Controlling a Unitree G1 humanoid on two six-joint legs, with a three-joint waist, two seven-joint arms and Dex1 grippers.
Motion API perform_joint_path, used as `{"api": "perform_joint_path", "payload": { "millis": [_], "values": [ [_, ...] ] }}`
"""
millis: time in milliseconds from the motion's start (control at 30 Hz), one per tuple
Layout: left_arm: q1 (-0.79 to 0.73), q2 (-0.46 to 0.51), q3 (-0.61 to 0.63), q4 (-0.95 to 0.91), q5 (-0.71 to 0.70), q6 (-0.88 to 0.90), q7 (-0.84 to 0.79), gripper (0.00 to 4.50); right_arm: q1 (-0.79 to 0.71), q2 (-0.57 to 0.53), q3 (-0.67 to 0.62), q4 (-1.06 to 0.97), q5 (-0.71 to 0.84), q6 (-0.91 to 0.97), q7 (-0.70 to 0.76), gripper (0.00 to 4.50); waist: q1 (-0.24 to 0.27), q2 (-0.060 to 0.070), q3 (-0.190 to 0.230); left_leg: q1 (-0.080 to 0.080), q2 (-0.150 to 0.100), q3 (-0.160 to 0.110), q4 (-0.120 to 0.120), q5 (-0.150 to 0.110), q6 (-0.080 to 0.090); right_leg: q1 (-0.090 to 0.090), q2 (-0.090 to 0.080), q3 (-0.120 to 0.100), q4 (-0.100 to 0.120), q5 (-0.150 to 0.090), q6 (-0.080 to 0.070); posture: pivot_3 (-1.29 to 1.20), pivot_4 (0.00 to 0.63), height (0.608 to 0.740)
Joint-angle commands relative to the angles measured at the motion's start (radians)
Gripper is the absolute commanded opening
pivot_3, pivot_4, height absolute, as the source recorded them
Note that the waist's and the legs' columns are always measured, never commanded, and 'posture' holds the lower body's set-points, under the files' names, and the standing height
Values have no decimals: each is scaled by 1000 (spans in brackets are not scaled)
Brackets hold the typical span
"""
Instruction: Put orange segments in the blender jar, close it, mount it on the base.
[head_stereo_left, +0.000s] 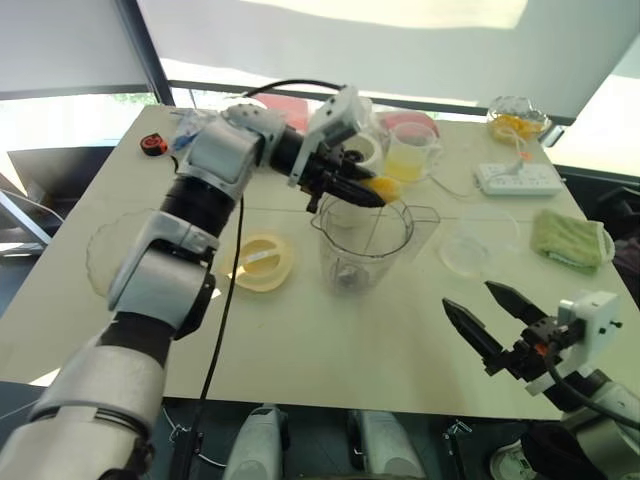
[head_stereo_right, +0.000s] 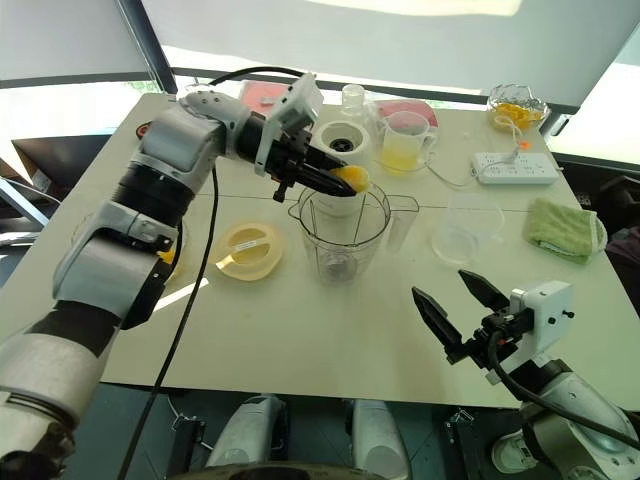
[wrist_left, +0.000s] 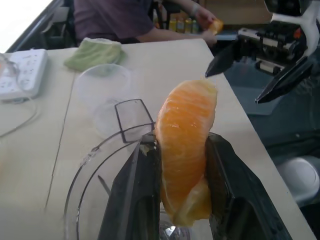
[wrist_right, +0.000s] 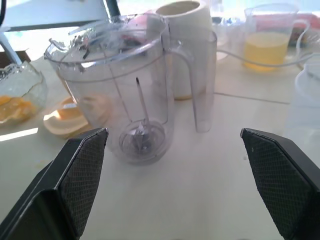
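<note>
Orange segment between left pincer fingers

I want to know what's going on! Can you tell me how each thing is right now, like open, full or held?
blender jar: upright, no lid, empty
orange segment: pinched over the jar's mouth
left gripper: shut on the segment
right gripper: open, empty
yellow lid: lying on the table
base: nothing mounted
mug: partly full of yellow juice

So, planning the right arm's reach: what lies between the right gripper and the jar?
Bare tabletop, as the right wrist view shows: the open right gripper faces the jar with nothing between.
</note>
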Motion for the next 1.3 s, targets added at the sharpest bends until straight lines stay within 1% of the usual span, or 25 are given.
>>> {"api": "perform_joint_path", "payload": {
  "millis": [33,100,167,233,367,467,600,667,700,800,867,933,1033,1067,1133,1200,1300],
  "values": [
    [-58,-42,1,141,82,-132,7,1122,9,14,14,-52,-18,-35,-32,4500,-1,0,0,0,0,0,0,0,0,0,0,0,0,0,0,0,150,740],
    [-72,-65,9,199,116,-185,19,1122,19,18,20,-52,-27,-44,-39,4500,0,0,0,-1,0,0,0,0,0,-1,0,1,0,0,0,0,150,740],
    [-83,-82,20,241,143,-224,43,1639,23,18,21,-49,-27,-52,-42,4500,1,0,0,-3,0,-1,0,0,0,-3,0,1,0,0,0,0,150,740],
    [-91,-93,36,266,157,-243,55,2398,21,15,24,-42,-28,-59,-45,4500,2,0,0,-7,0,-3,1,0,0,-6,0,1,0,0,1,0,150,740],
    [-101,-106,65,291,174,-275,78,4468,5,7,32,-23,-32,-66,-46,4500,2,0,0,-11,0,-4,2,0,0,-9,0,0,0,2,4,0,150,740],
    [-116,-100,117,279,150,-244,85,4468,-15,0,42,0,-40,-68,-39,4500,1,0,0,-11,0,-4,2,0,0,-9,0,0,0,2,5,0,150,740],
    [-158,-70,277,221,39,-110,159,4468,-61,8,59,73,-97,-93,-41,4500,1,0,0,-11,0,-5,2,0,0,-9,0,-1,1,2,4,0,150,740],
    [-145,-30,344,135,-14,-15,185,4468,-74,32,62,126,-154,-131,-61,4500,-2,0,0,-11,0,-5,2,0,0,-10,0,-1,2,3,5,0,150,740],
    [-120,5,366,57,-44,67,177,4468,-77,45,68,154,-193,-155,-73,4500,-3,1,0,-11,0,-5,2,0,0,-10,0,-1,2,3,5,0,150,740],
    [18,113,395,-266,-120,302,188,4468,-84,84,83,221,-299,-222,-110,4500,-8,5,-1,-9,1,-6,0,0,0,-10,1,0,3,2,6,0,150,740],
    [139,204,410,-506,-170,450,219,4468,-101,108,86,268,-353,-265,-132,4500,-9,10,-2,-7,4,-5,-1,0,0,-10,1,0,5,2,6,0,150,740],
    [275,303,420,-729,-208,549,238,4468,-136,120,81,327,-406,-298,-165,4500,-11,11,-2,-6,4,-5,-1,0,0,-10,1,0,8,2,6,0,150,740],
    [478,445,440,-997,-279,671,245,4468,-208,129,74,410,-447,-330,-197,4500,-8,11,-1,-4,5,-5,0,0,0,-10,1,1,11,2,5,0,150,740],
    [541,478,454,-1071,-314,712,253,4468,-234,130,72,437,-451,-335,-202,4500,-6,11,-1,-4,4,-4,1,1,-1,-9,0,1,11,2,4,0,150,740],
    [619,510,478,-1163,-369,771,286,4468,-271,130,69,475,-451,-339,-203,4500,1,10,-1,0,4,-3,1,1,-1,-6,0,3,12,0,1,0,150,740],
    [716,527,490,-1256,-387,786,334,4468,-307,108,85,530,-479,-333,-197,4500,1,10,-1,2,4,-3,2,1,-1,-3,-1,2,11,-1,0,0,150,740],
    [790,532,496,-1331,-410,801,400,4468,-368,91,83,610,-512,-327,-217,4500,-3,10,-2,5,3,-2,2,1,-1,1,-1,3,9,-1,0,0,150,740]
  ]
}}
